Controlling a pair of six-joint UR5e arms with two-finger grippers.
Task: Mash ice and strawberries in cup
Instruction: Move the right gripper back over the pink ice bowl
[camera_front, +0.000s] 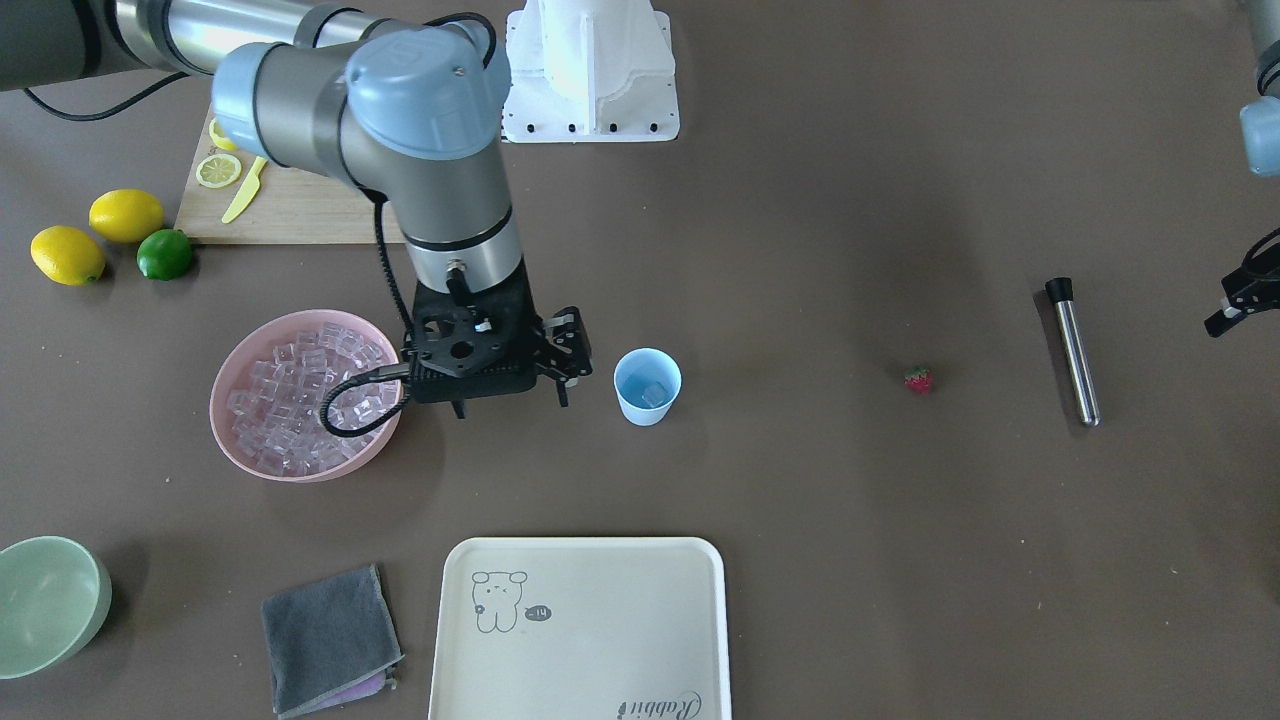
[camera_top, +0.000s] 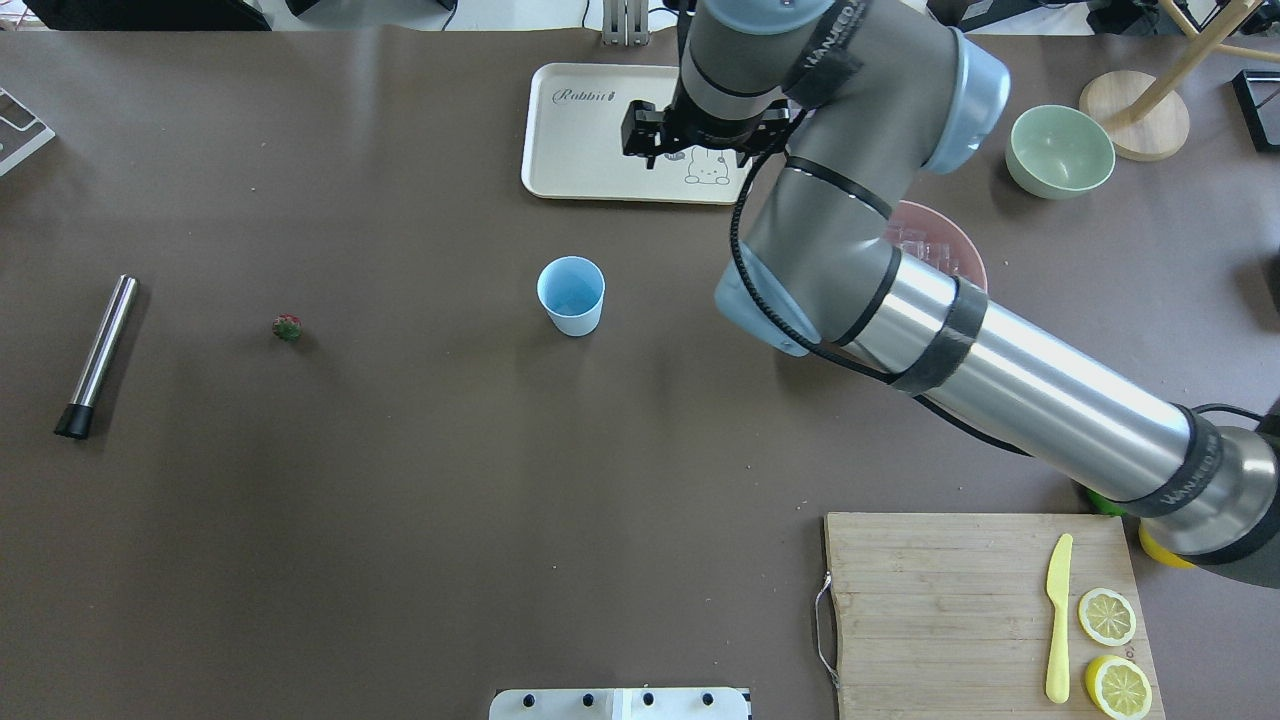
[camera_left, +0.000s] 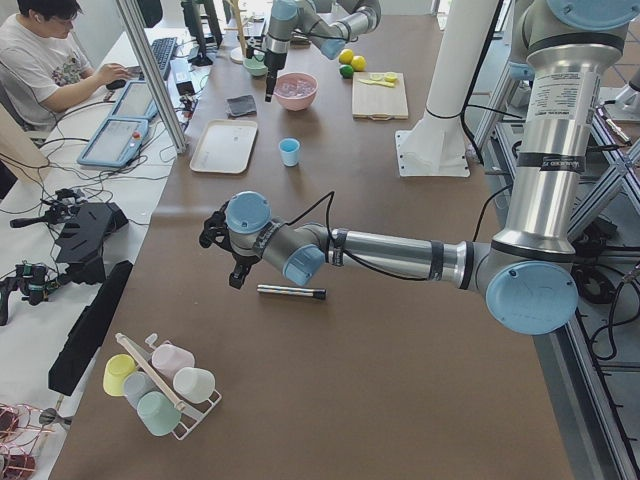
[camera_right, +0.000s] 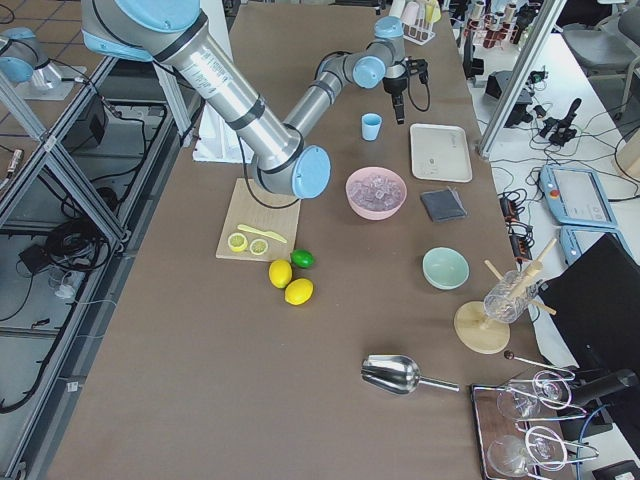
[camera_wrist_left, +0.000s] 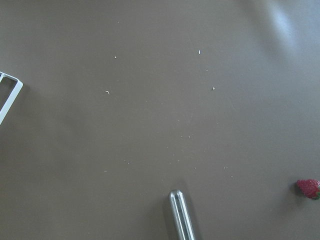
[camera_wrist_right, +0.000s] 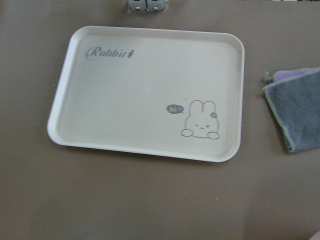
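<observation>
1. The light-blue cup stood upright near the middle of the brown tabletop. One clear ice cube lay in its bottom.
2. The rest of the ice was heaped in the pink bowl, well apart from the cup.
3. The strawberry lay alone on the tabletop between the cup and the steel muddler. It was nearer the muddler and touched neither.
4. The right gripper hung between the pink bowl and the cup, just beside the cup. Its jaws were wide apart.
5. The left gripper showed only at the picture's edge, past the muddler. Its jaws stood wide apart too.
6. The cream tray carried "Rabbit" in grey script at one corner. It also bore a drawn rabbit beside a small dark bubble reading "hi~".
7. A grey cloth lay beside the tray, not touching it.
8. The black straps on the right arm carried white lettering, too small to read with certainty.
</observation>
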